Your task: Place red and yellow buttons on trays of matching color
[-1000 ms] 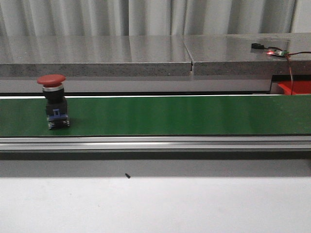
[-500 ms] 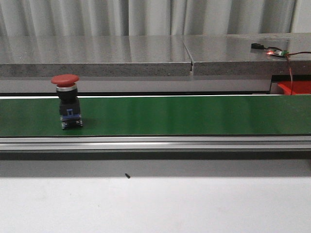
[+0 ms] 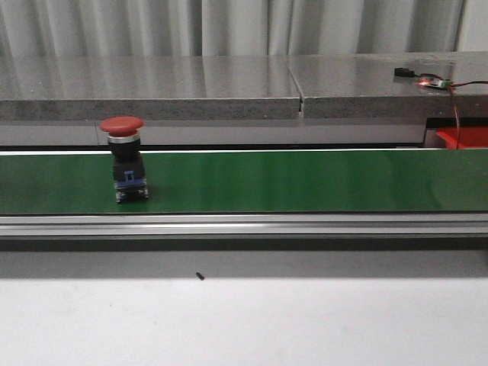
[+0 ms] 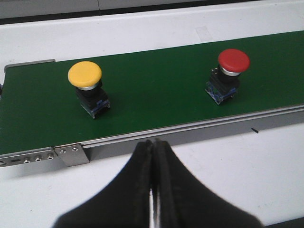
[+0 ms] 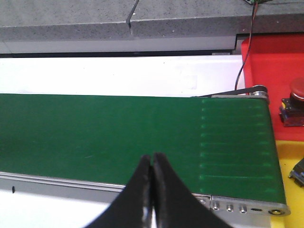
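Front view shows us one red button standing upright on the green belt, toward the belt's left end, and a sliver of the red tray just past the belt's right end. Our left wrist view counts two buttons on the belt: that red one and one yellow button, both upright and well apart, the yellow one nearer the belt's end. Our right wrist view shows two trays at the belt's far end: the red tray, holding one more red button resting inside it, and a yellow tray just beside it, where a small dark part lies at the frame edge, too cut off for us to name. Our left gripper has its fingers pressed together with nothing between them, hanging off the belt's near rail. Our right gripper is likewise closed and empty, above the belt's near edge.
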{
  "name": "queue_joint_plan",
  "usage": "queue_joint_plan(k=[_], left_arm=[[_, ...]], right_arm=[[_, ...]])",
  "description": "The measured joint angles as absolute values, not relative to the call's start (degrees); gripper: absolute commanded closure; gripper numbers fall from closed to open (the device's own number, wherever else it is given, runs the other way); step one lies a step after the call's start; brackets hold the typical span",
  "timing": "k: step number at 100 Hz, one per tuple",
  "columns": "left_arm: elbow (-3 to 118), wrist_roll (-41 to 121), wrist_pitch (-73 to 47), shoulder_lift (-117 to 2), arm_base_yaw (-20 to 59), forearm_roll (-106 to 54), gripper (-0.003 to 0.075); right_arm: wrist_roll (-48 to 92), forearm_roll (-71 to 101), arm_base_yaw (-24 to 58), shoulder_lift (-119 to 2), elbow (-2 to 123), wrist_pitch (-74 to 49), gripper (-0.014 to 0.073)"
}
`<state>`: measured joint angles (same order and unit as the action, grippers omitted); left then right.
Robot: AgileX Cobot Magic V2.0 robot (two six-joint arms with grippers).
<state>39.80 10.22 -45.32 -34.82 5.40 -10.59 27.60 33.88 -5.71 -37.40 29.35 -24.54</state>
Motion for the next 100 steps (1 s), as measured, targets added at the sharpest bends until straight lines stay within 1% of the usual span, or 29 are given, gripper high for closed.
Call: queue_joint_plan(k=[23, 44, 70, 76, 79, 86, 93, 98, 100], left_arm=[[39.80, 10.22, -45.45, -34.82, 5.58, -10.59, 0.0739], [39.80, 10.22, -45.45, -34.82, 5.58, -10.59, 0.0739], [39.80, 10.22, -45.45, -34.82, 5.58, -10.59, 0.0739], [39.80, 10.22, -45.45, -34.82, 5.58, -10.59, 0.0739], [39.80, 10.22, -45.45, -34.82, 5.58, -10.59, 0.0739], [39.80, 10.22, -45.45, -34.82, 5.58, -10.59, 0.0739], [39.80, 10.22, -45.45, -34.82, 5.58, -10.59, 0.0739], [39.80, 10.22, -45.45, -34.82, 5.58, -10.59, 0.0739], [39.80, 10.22, -45.45, -34.82, 5.58, -10.59, 0.0739]], right_arm=[[27.60, 33.88, -5.71, -37.40, 30.73, -25.62, 0.0661], [27.60, 33.88, -5.35, -40.13, 35.33, -27.01, 0.0661], [27.60, 33.88, 1.24, -50.94, 43.33, -29.87, 0.0660], [27.60, 33.78, 3.29, -53.81, 45.11, -30.72, 0.0649], [27.60, 33.78, 4.21, -55.21, 46.04, -31.12, 0.0633], [27.72, 33.54, 6.64, -58.71, 48.64, -32.37, 0.0554], [27.72, 33.14, 9.04, -62.27, 51.48, -33.96, 0.0425], [27.83, 32.77, 10.57, -65.16, 53.94, -35.34, 0.0294], [27.83, 32.63, 11.16, -65.88, 54.56, -35.99, 0.0260]])
